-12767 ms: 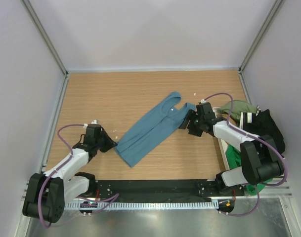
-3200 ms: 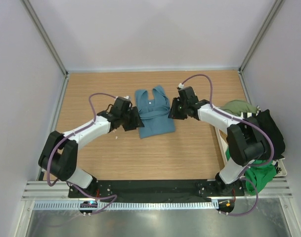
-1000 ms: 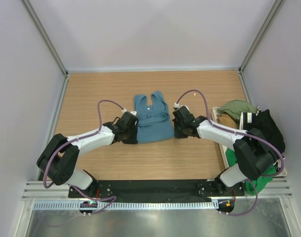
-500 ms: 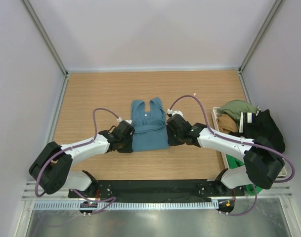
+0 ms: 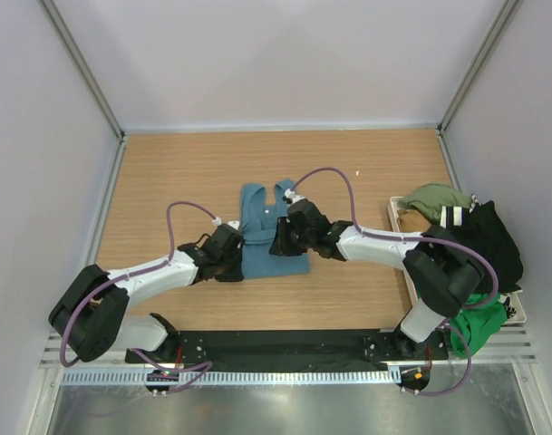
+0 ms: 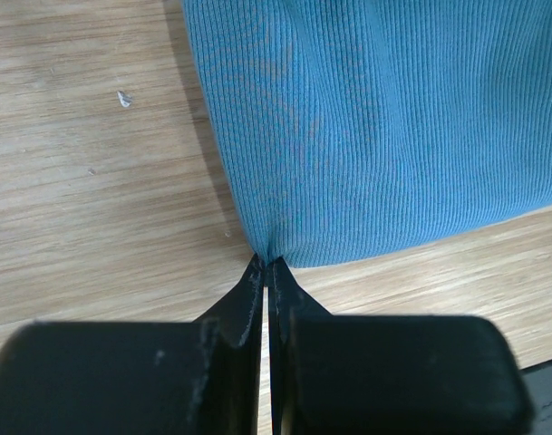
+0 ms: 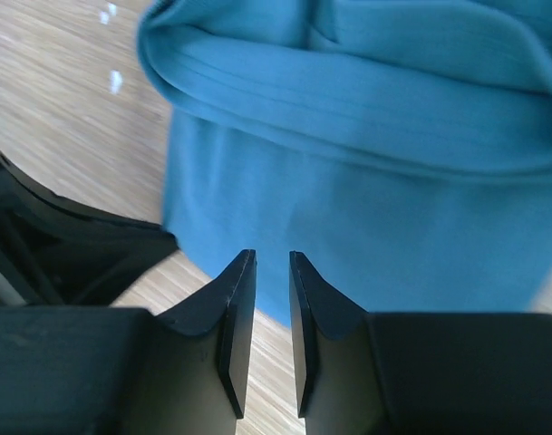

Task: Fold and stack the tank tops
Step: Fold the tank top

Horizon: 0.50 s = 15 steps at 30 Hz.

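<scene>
The teal tank top [image 5: 257, 217] lies folded on the wooden table, straps toward the far side. My left gripper [image 5: 239, 265] is shut on its near left corner; the left wrist view shows the tips [image 6: 265, 265] pinching the ribbed cloth [image 6: 375, 127] at table level. My right gripper [image 5: 277, 243] hovers over the top's middle, jaws a narrow gap apart with nothing between them [image 7: 271, 260], teal cloth [image 7: 384, 199] below. More tank tops are piled at the right: olive [image 5: 434, 198], tan [image 5: 415, 227], black [image 5: 489, 237], green [image 5: 468, 324].
The pile sits in a white tray [image 5: 408, 267] at the table's right edge. Grey walls enclose the table on three sides. My left arm [image 7: 49, 258] shows at the left of the right wrist view. Bare wood lies beyond the top.
My right gripper has moved left, from the teal top's right edge to over its middle. The top and my left gripper have shifted slightly nearer and left.
</scene>
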{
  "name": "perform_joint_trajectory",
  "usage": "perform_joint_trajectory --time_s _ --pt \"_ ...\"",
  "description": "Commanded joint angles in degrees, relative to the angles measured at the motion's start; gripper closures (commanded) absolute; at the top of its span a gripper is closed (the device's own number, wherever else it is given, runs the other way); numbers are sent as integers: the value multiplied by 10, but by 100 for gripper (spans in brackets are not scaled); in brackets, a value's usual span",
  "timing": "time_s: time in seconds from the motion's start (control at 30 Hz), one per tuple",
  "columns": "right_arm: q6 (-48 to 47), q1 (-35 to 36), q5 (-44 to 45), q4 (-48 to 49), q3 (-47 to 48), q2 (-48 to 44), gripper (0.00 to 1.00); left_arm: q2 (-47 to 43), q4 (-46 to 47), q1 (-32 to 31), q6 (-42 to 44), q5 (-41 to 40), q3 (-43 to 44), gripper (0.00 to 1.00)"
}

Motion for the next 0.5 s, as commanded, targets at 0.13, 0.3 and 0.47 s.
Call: perform_joint_trajectory --time_s 0.13,0.3,0.47 --pt "106 1 -65 241 -22 46 75 -18 3 2 13 6 -2 100" --pt "132 -8 -75 288 -25 96 76 -13 3 2 16 11 -2 100" --pt "140 -25 -83 301 -34 103 76 -16 -2 2 17 12 -1 100"
